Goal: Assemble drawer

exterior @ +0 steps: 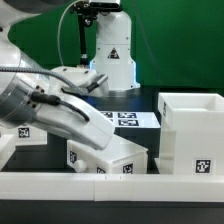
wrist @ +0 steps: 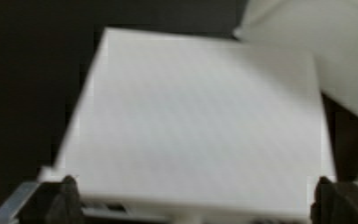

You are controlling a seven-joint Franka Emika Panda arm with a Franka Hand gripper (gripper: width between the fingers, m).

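Gripper (wrist: pixel 197 204): hovering over tray (wrist: pixel 194 110), fingers (wrist: pixel 60 202) spread wide, flanking it; contact unclear.
Casing (exterior: pixel 195 135): standing upright just beside tray.

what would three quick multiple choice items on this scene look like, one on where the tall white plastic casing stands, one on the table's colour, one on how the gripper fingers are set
1. Where does the tall white plastic cube-like casing stand in the exterior view?
A) on that view's left
B) on that view's right
C) on top of the arm

2. What colour is the flat table top?
A) black
B) red
C) yellow

3. How are the gripper's fingers set in the wrist view?
A) pressed together
B) spread wide, one at each side of a flat white plastic tray
C) clamped on a blue rod

Answers: 1 B, the casing fills the right side of the exterior view. 2 A, the bare surface around the parts is black. 3 B, one finger shows at each edge of the white tray.
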